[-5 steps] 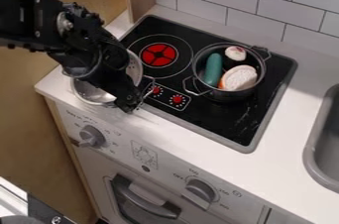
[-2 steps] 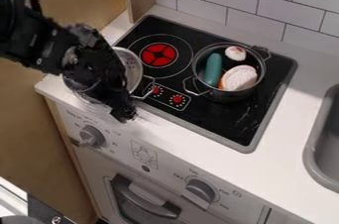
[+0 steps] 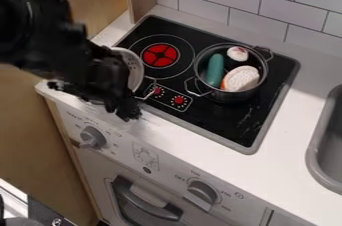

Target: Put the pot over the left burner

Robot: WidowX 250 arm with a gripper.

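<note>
small print is ringing the grey knobs (image 3: 93, 136) at lower left and lower centre. the black gripper (image 3: 92, 100) is hanging at left by the metal colander (image 3: 133, 67), fingers standing wide apart, gripping nothing. the dark pot (image 3: 230, 96) is sitting right of centre, holding toy food (image 3: 240, 78).

We see the arm (image 3: 47, 32) blurred and cut off by the left edge. Behind it and the gripper (image 3: 92, 98), most of the metal pot (image 3: 136, 72) on the left is hidden from us, its contents included. The sink (image 3: 314, 152) is cut off on the right, the oven door (image 3: 130, 215) at the near edge. We find the dial markings (image 3: 226, 194) too small to read.
</note>
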